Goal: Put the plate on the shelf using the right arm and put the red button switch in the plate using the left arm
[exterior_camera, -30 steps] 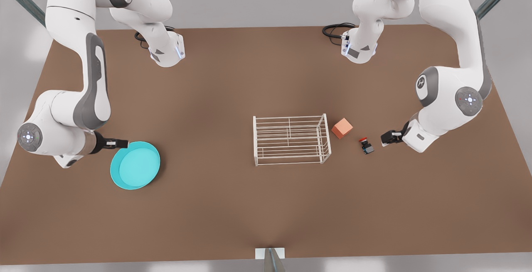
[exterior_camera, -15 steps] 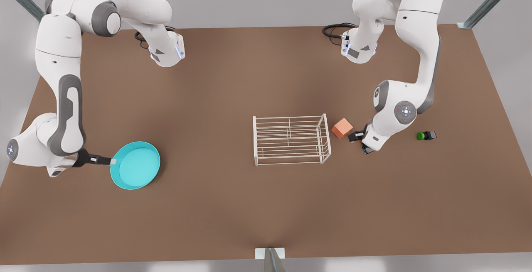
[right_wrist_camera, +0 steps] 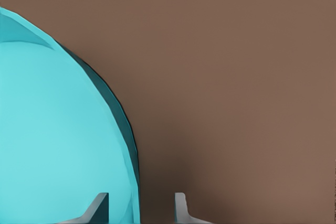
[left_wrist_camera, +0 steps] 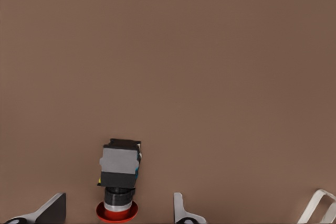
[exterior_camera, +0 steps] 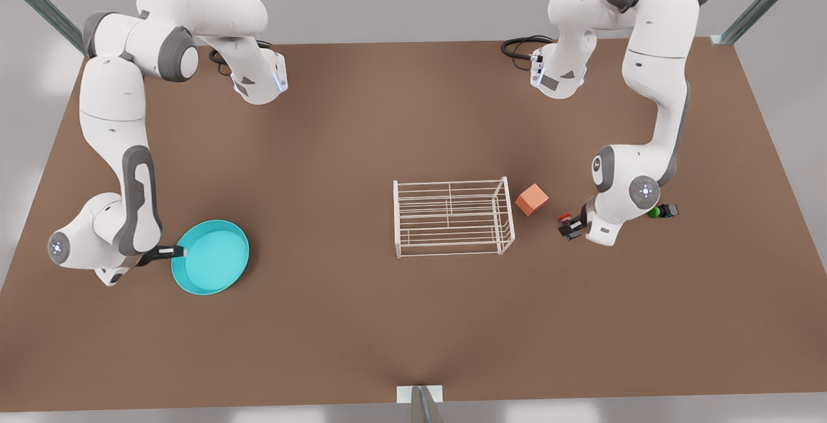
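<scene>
One plate (exterior_camera: 210, 257), one shelf (exterior_camera: 452, 217), two switches (exterior_camera: 567, 219).

Orange cube (exterior_camera: 532, 199) between shelf (exterior_camera: 453, 217) and red button switch (exterior_camera: 567, 219).

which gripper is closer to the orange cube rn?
Left. The left gripper is just beyond the orange cube, around the red button switch; the right gripper is across the table, at the plate rim.
</scene>
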